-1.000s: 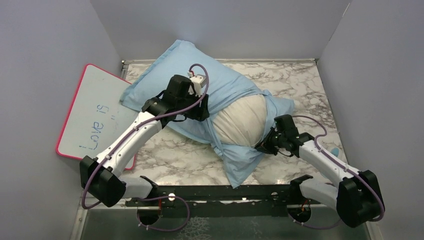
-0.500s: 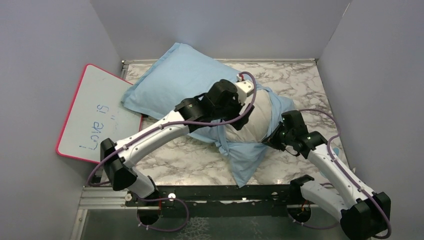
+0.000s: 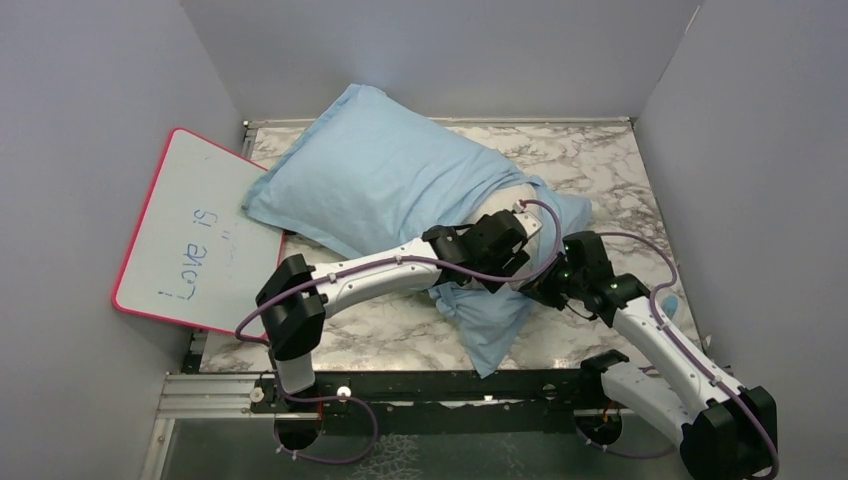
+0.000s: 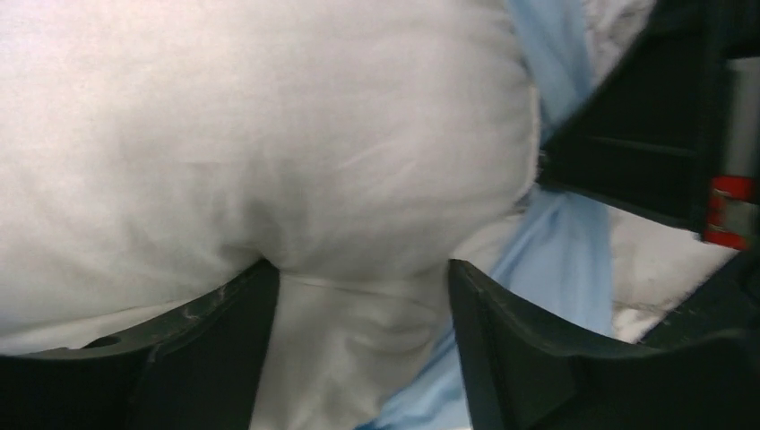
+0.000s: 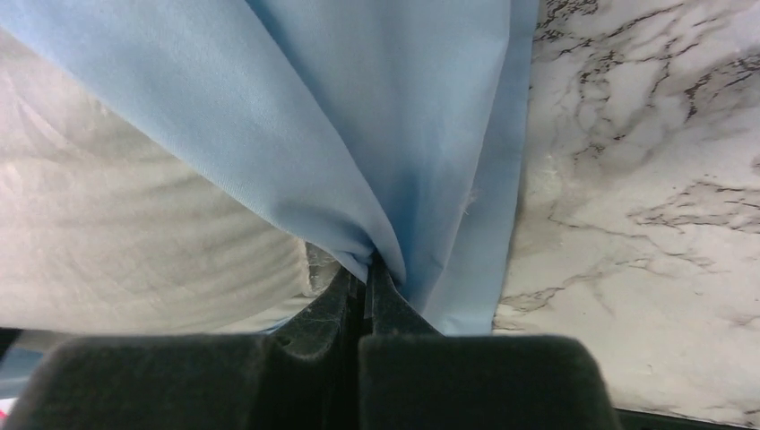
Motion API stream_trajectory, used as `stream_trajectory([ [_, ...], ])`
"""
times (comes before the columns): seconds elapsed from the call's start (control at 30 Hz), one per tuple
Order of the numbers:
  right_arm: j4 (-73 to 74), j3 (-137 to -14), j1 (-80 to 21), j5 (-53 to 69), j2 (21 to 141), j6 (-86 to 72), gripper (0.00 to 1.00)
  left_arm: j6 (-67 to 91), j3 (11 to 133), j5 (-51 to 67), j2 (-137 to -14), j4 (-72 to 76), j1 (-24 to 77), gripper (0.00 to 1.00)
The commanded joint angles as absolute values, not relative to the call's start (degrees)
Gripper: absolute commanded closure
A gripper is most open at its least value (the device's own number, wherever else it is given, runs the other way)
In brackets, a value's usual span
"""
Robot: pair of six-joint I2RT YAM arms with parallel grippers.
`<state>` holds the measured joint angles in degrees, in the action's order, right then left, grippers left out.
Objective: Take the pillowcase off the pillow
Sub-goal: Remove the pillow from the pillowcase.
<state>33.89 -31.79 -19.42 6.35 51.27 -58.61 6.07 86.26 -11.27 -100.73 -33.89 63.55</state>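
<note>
Left jaws wide astride plump white pillow (image 4: 269, 134); right jaws pinching smooth blue pillowcase (image 5: 358, 134).

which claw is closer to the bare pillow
Left. The left claw is open against the pillow; the right claw is shut on the pillowcase edge beside it.

Looking like a robotics lab cell (no home): plain grey panels (image 3: 440, 50) are boxing in a marble-print table (image 3: 350, 320) at 9, 12 & 3 o'clock; black rail (image 3: 450, 385) w/ bolted arms (image 3: 375, 272) is running along 6 o'clock.
</note>
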Motion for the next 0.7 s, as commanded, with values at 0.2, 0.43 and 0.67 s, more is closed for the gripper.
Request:
stream_trajectory([
  [0.2, 35.2, -26.8, -19.2, 9.0, 51.3, -60.6, 1.00, 14.4, 81.6, -22.1, -104.2, -32.9, 58.9, 0.97],
  [0.43, 40.2, -30.6, -19.3, 5.6, 51.6, -59.4, 0.83, 9.8, 78.3, -14.7, -98.5, -30.2, 55.0, 1.00],
  [0.67, 46.0, -47.0, -19.2, -6.5, 52.4, -51.2, 0.50, 10.5, 71.0, -9.6, -93.8, -29.1, 55.1, 1.00],
])
